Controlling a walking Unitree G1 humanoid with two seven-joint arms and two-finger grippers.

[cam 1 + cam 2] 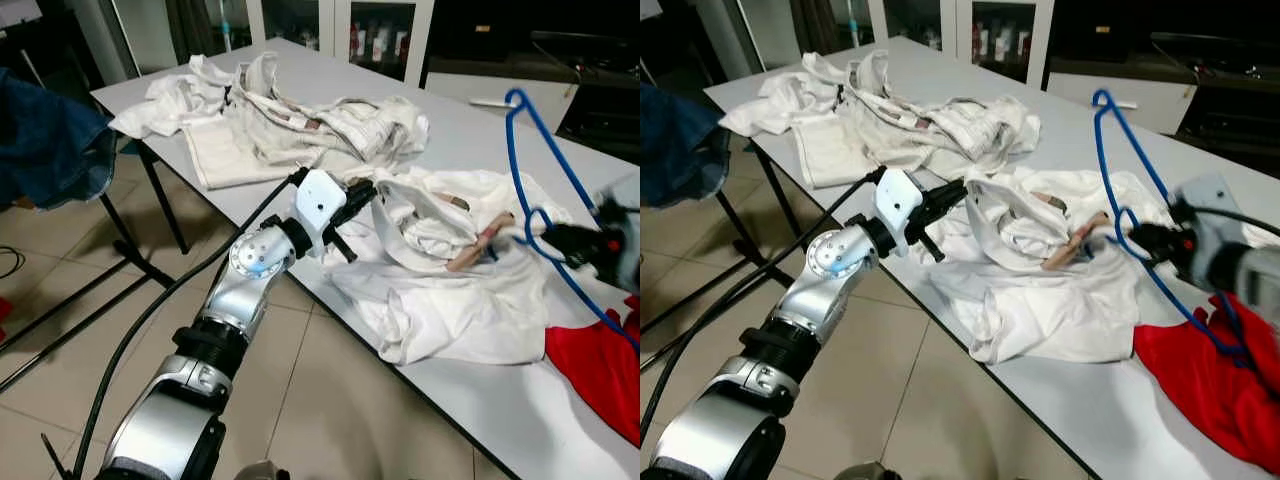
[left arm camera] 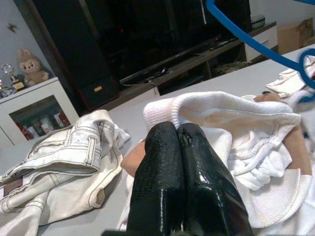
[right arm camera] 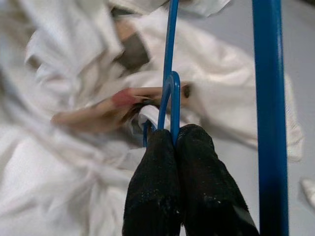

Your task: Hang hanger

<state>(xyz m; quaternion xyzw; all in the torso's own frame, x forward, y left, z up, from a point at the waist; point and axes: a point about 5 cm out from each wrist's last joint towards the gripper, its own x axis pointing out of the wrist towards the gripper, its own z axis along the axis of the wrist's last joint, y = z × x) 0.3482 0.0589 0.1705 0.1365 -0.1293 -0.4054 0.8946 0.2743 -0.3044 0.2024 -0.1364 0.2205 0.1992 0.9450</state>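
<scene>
A long grey table (image 1: 470, 400) runs from the far left toward the near right, its near edge cutting diagonally across tiled floor (image 1: 60, 330). A heap of cream-coloured clothes (image 1: 290, 120) covers the far part of the tabletop. Nearer lies a crumpled white garment (image 1: 440, 270) whose lower folds reach the table's near edge, and a red cloth (image 1: 600, 365) sits just beside it at the right. The bare tabletop lies beyond the white garment and along the near right corner. A dark blue garment (image 1: 45, 140) hangs off to the left, apart from the table, above black frame legs on the floor.

The blue hanger (image 1: 545, 150) stands tilted above the right side of the white garment, one end of its frame uppermost and its wire running down toward the red cloth. The right gripper (image 3: 173, 142) has its fingers pressed together on a loop of the hanger's wire, over the white garment.

The left gripper (image 2: 178, 129) reaches in from the table's near edge. Its two fingers are closed against each other with no gap, their tips pinching a ribbed white edge of the garment, which lifts in a fold over them.
</scene>
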